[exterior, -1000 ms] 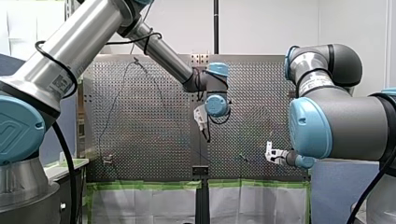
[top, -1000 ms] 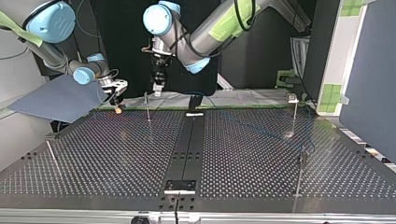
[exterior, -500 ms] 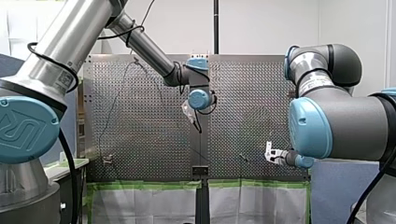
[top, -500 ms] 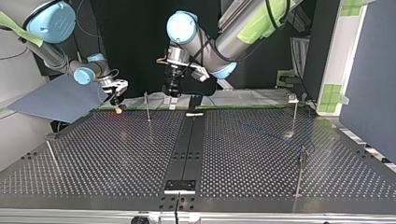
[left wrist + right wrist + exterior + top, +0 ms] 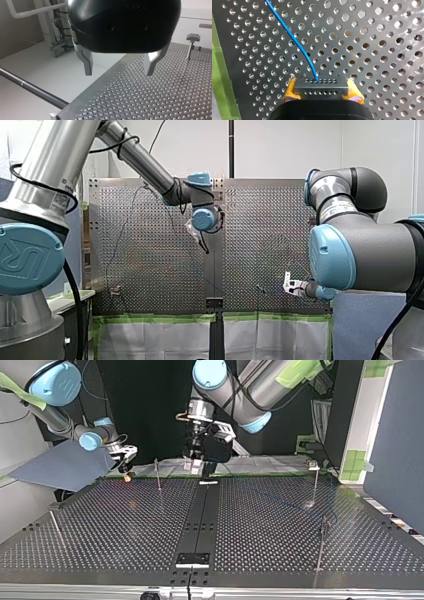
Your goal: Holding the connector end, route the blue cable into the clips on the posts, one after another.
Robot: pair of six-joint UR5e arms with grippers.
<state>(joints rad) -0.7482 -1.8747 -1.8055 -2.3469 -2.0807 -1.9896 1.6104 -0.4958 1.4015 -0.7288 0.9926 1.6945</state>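
Seen from the right wrist, my right gripper (image 5: 322,90) has its yellow pads (image 5: 289,91) shut on a dark, many-holed connector (image 5: 321,83). The blue cable (image 5: 294,41) leaves the connector and runs away over the perforated plate. In the top view this gripper (image 5: 127,475) sits low at the plate's far left corner. My left gripper (image 5: 118,70) hangs above the plate's far edge, with its metal fingers (image 5: 87,63) open and nothing between them. It shows near the far middle in the top view (image 5: 192,464). Thin posts (image 5: 157,474) (image 5: 316,480) (image 5: 322,542) stand on the plate.
A clip-topped post (image 5: 192,42) stands ahead of my left gripper, and a bare rod (image 5: 32,87) slants under it past the plate's edge. Another post (image 5: 54,527) stands at the top view's near left. Green tape (image 5: 219,75) lines the plate's edge beside my right gripper.
My left arm has swung toward the front view's left, which is the top view's right, with its gripper still open. My right arm has stayed put with the connector.
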